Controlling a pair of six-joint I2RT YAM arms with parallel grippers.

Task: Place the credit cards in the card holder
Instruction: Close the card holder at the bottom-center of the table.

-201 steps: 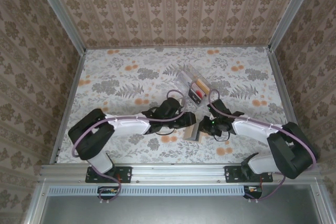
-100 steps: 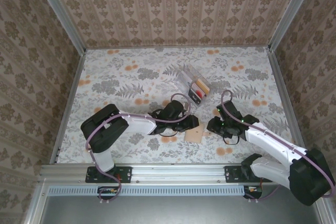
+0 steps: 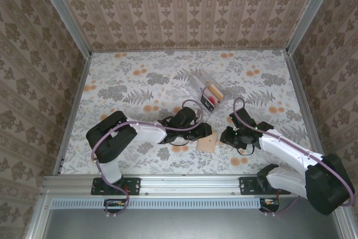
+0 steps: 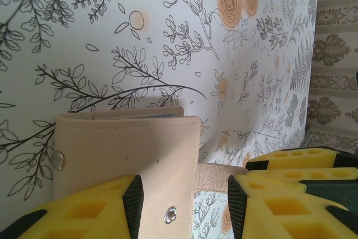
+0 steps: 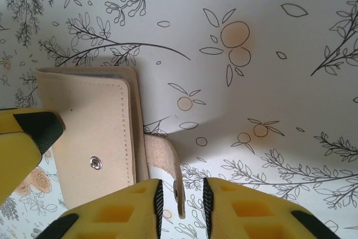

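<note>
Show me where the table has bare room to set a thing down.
Free: the far left of the table, between the left wall and the card holder; also the far right corner past the holder, beyond the right arm. Crowded: the near middle, where the left claw and right claw meet at the wallet.

A tan wallet (image 4: 123, 155) lies folded on the tabletop (image 4: 112, 37), which has a white cover printed with grey leaves and orange flowers. Two metal snap studs (image 4: 57, 159) sit on its front flap, one at the left edge and one low down. A narrow strap (image 4: 215, 174) runs from its right side. The left gripper (image 4: 184, 197) has yellow jaws with black pads (image 4: 134, 205); they stand apart, with the wallet's lower corner between them. A patterned wall (image 4: 335, 54) shows at the right.
</note>
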